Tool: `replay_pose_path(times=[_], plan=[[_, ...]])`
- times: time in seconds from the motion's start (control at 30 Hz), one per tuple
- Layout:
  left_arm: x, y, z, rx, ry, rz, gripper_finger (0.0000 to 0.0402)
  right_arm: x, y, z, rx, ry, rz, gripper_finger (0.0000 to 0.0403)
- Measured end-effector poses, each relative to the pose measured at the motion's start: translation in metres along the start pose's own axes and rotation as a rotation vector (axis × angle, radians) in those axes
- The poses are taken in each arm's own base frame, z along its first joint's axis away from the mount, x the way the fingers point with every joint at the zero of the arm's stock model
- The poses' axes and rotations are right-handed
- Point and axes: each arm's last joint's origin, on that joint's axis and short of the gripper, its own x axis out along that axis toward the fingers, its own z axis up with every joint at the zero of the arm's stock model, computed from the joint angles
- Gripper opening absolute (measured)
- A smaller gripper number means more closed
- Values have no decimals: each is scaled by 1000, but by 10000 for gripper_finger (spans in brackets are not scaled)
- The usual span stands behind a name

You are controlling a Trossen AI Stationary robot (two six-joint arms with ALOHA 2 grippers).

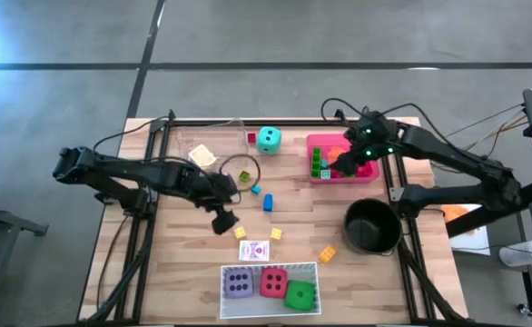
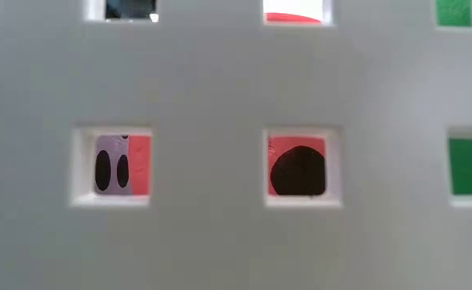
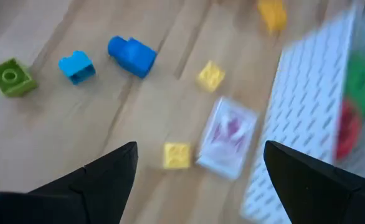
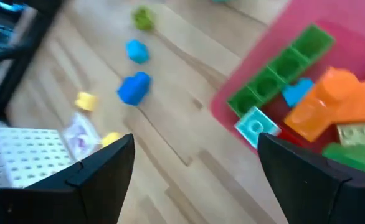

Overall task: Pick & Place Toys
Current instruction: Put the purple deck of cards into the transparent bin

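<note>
Sitting at the near edge of the table [image 1: 184, 300], the white tray [image 1: 270, 269] holds three soft dice side by side: the purple die [image 1: 239, 282], the red die [image 1: 273, 282] and the green die [image 1: 300, 294]; in the low view the tray's perforated wall fills the picture, with the dice showing through its square holes. Just beyond the tray lies a playing card [image 1: 255, 251], with small yellow blocks near it, one [image 1: 241, 232] beside the card, another [image 1: 276, 234] a little farther toward the right edge, and an orange-yellow block [image 1: 327, 253] near the black pot [image 1: 372, 225], which stands by the right edge. The left gripper [image 1: 224, 221] hangs over the middle of the table, above the card and yellow blocks; its jaws are spread wide with nothing between them. Past it lie a blue block [image 1: 268, 202], a lighter blue block [image 1: 256, 190] and a green block [image 1: 245, 176]. Farther off, toward the right edge, the right gripper [image 1: 339, 167] hovers over the pink tray [image 1: 318, 139], jaws wide apart and empty, above a green row of blocks [image 4: 281, 68], an orange block [image 4: 329, 101] and other pieces. The teal die [image 1: 268, 139] sits near the far edge, between the pink tray and a clear tray [image 1: 213, 138] holding another card [image 1: 202, 156].
</note>
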Motion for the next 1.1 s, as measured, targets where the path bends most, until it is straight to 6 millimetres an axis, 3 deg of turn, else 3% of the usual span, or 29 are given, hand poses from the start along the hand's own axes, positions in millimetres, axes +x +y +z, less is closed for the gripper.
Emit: replay_pose_path(times=[0.2, 0.4, 0.5, 0.67, 0.93, 1.0, 1.1], plan=[[30, 3, -30, 344, 66, -35, 351, -19, 12, -2, -48, -58, 55, 329], [56, 7, -42, 395, -51, -108, 348, -20, 17, -6, -35, -51, 71, 329], [64, 10, -48, 423, -75, -133, 328, -17, 16, -7, -35, -33, 67, 329], [72, 12, -56, 508, -84, -229, 241, -11, 15, -7, -27, -14, 55, 329], [80, 12, -60, 656, -58, -304, 30, -5, 14, -5, -19, 7, 42, 329], [86, 13, -61, 668, -33, -308, 10, -5, 14, -5, -5, 9, 41, 329], [94, 14, -62, 688, -13, -310, 12, -5, 14, -5, 0, 9, 41, 329]])
